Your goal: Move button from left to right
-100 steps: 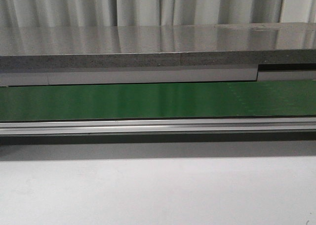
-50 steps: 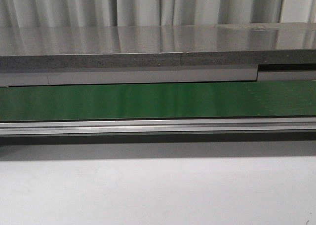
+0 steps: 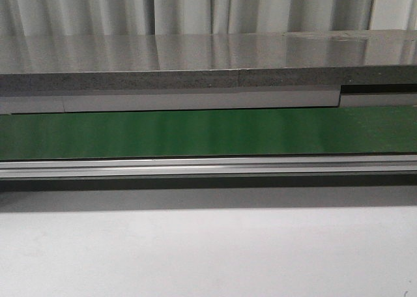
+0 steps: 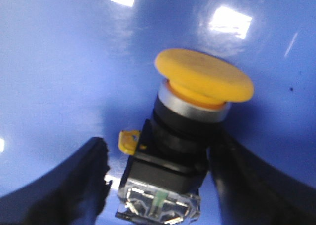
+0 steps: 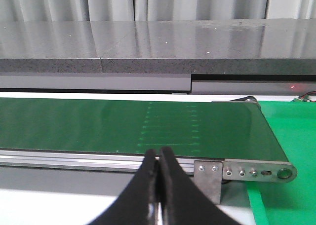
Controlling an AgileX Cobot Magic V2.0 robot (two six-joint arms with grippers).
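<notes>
The button (image 4: 202,79) has a round yellow-orange cap, a silver ring and a black blocky body with a clear base and a small yellow tab. It lies tilted on a shiny blue surface (image 4: 59,62) in the left wrist view. My left gripper (image 4: 158,151) is open around its body: one finger (image 4: 74,185) stands a little apart, the other (image 4: 247,180) is against the black collar. My right gripper (image 5: 159,153) is shut and empty, in front of the conveyor's metal rail. The front view shows neither gripper nor the button.
A green conveyor belt (image 3: 208,133) runs across behind an aluminium rail (image 3: 208,167), with a grey stone counter (image 3: 195,56) behind it and a white tabletop (image 3: 195,251) in front. In the right wrist view the belt (image 5: 98,121) ends beside a bright green surface (image 5: 291,136).
</notes>
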